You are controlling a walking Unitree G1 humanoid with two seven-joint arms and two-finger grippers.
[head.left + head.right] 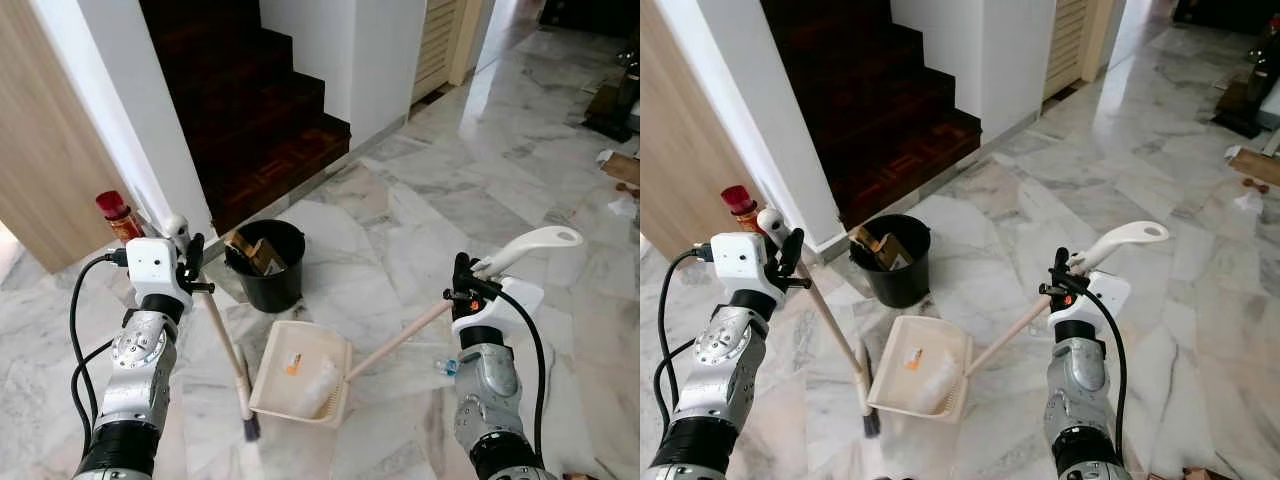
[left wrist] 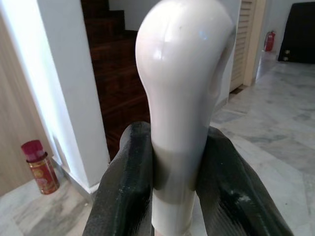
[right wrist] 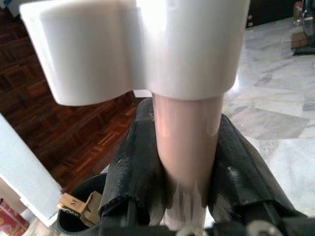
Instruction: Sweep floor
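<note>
clearly, the broom (image 1: 222, 345) was clamped near its rounded top by the left gripper (image 1: 190, 262), its long axis slanting down and inward to the dark bristles on the marble floor (image 1: 400, 210), just beside the near left corner of the dustpan (image 1: 300, 375). the dustpan's handle was gripped by the right gripper (image 1: 465, 282) below its white grip, running down and leftward to the tray. a little debris was seen lying in the tray. the black bin (image 1: 268, 262) stood just beyond the tray's far edge, so tipping was judged the likely next step.
</note>
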